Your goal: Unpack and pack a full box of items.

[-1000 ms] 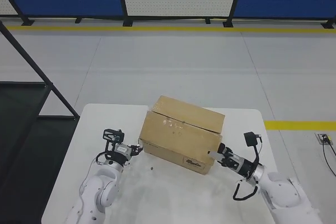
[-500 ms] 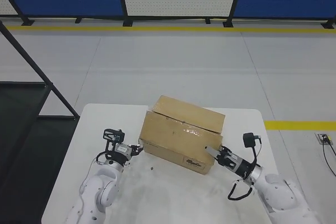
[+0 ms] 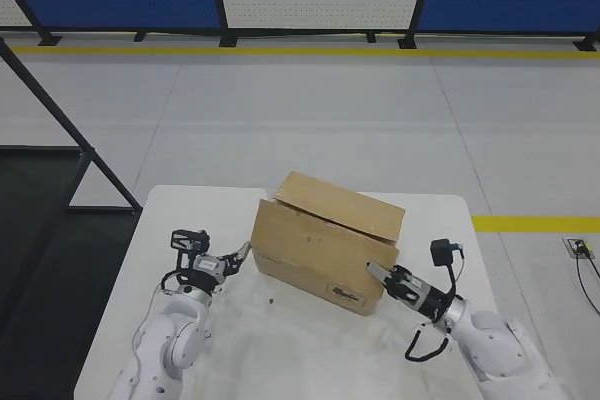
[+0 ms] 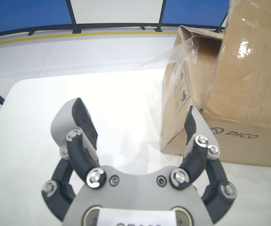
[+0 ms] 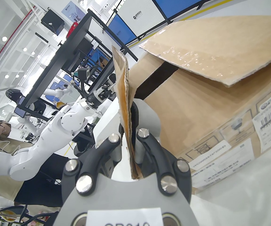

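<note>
Where clear tape (image 4: 180,55) hangs loose, the brown box (image 3: 315,250) stands ajar

Top cam is looking down on the table (image 3: 185,212) from above; both wrist cams are sitting close, facing the box (image 3: 320,250) from opp. ends.

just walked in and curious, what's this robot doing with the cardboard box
A two-armed robot is working on the flaps of a cardboard box that sits on a white table. Its right gripper is shut on one flap at the box's end, held edge-on between the fingers. The left gripper is open beside the opposite end, holding nothing. A top flap is lifted partway, and loose clear tape hangs at that end.
</note>
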Controlling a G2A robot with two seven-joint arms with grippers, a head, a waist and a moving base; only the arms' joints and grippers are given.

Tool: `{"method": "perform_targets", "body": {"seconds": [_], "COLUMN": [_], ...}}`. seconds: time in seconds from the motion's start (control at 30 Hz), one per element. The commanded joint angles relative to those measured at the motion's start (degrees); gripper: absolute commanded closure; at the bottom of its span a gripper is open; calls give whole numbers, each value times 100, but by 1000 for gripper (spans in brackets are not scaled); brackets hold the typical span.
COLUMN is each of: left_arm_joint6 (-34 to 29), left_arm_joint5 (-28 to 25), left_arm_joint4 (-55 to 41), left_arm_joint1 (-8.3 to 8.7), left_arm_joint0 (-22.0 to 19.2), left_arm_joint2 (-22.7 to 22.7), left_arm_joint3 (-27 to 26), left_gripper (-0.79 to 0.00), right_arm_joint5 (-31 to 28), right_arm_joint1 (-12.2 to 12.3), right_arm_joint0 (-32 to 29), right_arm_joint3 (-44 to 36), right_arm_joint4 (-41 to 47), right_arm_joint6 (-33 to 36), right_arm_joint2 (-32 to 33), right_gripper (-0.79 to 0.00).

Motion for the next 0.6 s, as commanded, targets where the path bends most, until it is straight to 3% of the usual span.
{"method": "perform_targets", "body": {"seconds": [0.0,0.57], "left_arm_joint6": [-2,25], "left_arm_joint5": [14,240], "left_arm_joint4": [-2,-79], "left_arm_joint1": [4,17], "left_arm_joint0": [12,66], "left_arm_joint2": [-30,-227], "left_arm_joint3": [6,13], "left_gripper": [-785,-785], "right_arm_joint5": [-91,-1552], "right_arm_joint1": [9,182], "right_arm_joint0": [-19,-201], "right_arm_joint3": [5,290], "right_arm_joint4": [43,1190], "right_arm_joint6": [39,978], "right_arm_joint2": [6,113], "right_gripper": [0,0]}}
